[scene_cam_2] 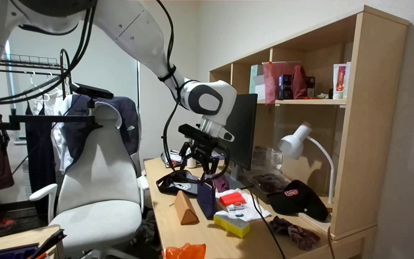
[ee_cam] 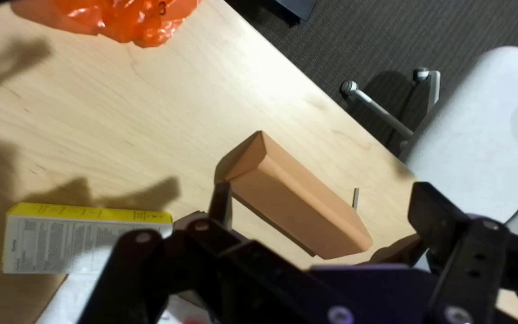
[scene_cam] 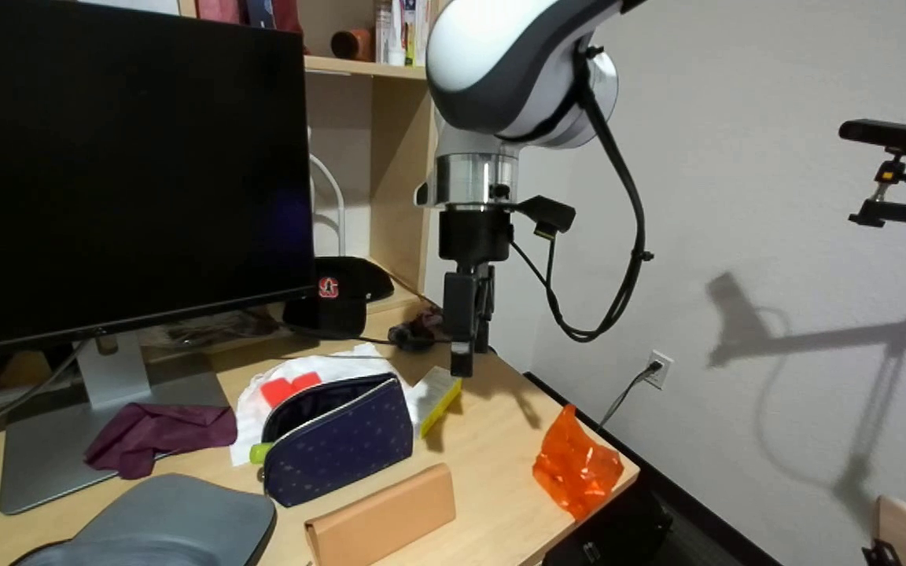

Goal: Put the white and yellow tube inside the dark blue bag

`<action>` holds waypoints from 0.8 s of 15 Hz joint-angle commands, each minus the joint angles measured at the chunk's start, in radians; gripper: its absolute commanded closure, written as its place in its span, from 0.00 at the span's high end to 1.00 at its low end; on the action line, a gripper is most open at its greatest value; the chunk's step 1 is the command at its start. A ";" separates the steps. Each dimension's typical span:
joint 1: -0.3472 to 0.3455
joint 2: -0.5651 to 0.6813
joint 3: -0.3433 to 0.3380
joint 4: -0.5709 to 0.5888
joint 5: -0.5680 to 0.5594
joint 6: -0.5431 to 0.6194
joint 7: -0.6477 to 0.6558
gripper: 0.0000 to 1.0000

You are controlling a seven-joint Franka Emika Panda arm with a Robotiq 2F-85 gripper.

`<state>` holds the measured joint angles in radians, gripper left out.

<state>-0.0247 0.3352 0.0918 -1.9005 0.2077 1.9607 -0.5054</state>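
A dotted navy zip pouch (scene_cam: 343,452) gapes on the desk (scene_cam: 492,456) beside a tan case (scene_cam: 382,519). The gripper (scene_cam: 472,358) points downward; crumpled orange plastic (scene_cam: 579,472) lies near the desk's corner

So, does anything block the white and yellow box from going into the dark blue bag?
Nothing separate that I can see. The white and yellow box lies beside the dark blue bag, whose top is open; only the bag's own upright wall stands between.

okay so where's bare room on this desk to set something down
A bare patch of pale wooden desk lies between the crumpled orange plastic bag, the oblong white-yellow carton and the tan three-sided case. It's crowded around the boxy navy pouch: white crumpled sheet on one side, case on the other.
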 commanded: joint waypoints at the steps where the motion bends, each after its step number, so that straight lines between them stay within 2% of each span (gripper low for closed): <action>1: -0.008 -0.036 -0.015 -0.073 0.046 0.114 0.108 1.00; 4: 0.013 -0.064 -0.040 -0.128 0.010 0.206 0.266 1.00; 12: 0.043 -0.136 -0.074 -0.206 -0.030 0.209 0.607 1.00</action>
<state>-0.0023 0.2571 0.0361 -2.0475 0.2134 2.1516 -0.0166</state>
